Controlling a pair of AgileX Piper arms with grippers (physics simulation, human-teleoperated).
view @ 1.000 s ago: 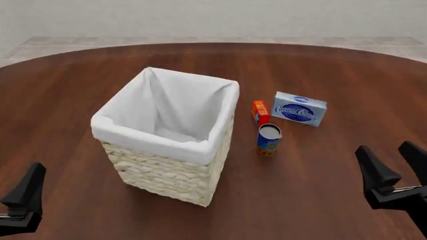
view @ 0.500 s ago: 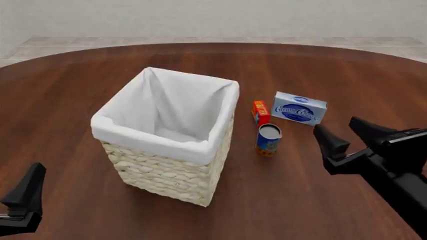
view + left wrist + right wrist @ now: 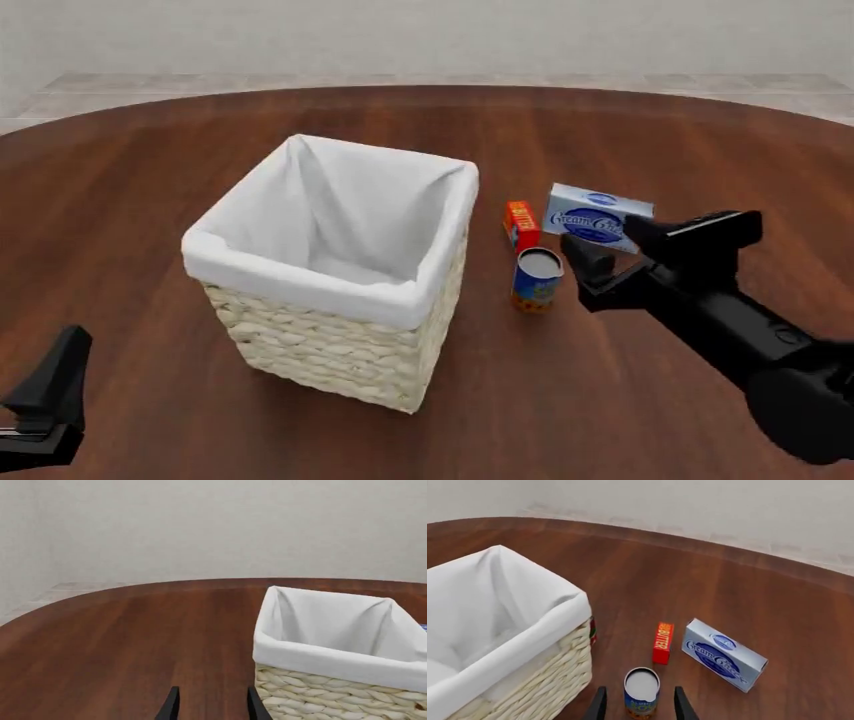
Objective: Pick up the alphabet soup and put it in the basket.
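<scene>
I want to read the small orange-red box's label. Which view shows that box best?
The right wrist view: the orange-red box faces the camera unobstructed, its lettering readable as BUTTER. The front view shows it smaller, beyond the alphabet soup, its print illegible. The left wrist view doesn't show it.

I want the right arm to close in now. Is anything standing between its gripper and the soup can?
Nothing visible does. In the wrist view the soup can sits upright, framed by the open right gripper. The butter box and cream cheese box lie beyond it, out of the path.
</scene>
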